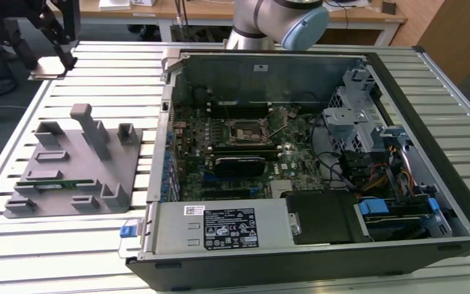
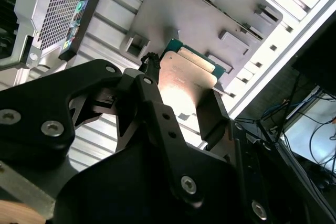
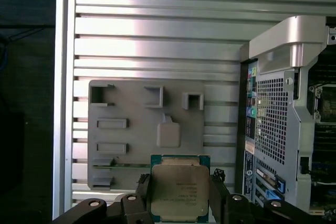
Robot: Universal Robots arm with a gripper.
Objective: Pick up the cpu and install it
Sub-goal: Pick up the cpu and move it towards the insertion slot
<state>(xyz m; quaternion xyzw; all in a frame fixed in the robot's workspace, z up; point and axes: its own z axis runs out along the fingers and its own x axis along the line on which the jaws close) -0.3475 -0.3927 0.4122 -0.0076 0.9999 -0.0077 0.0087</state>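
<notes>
The cpu, a flat square chip with a pale silver top and a thin green edge, is clamped between the black fingers of my gripper. In the second wrist view the cpu hangs in the gripper above the grey fixture plate. In the exterior view the gripper is high at the far left, over the slatted table beyond the fixture, with the cpu in it. The open socket sits on the motherboard inside the case.
The open computer case lies on the table at the exterior view's right, with cables and drive cages inside. The grey fixture plate with raised blocks holds a green memory stick. The arm's base stands behind the case.
</notes>
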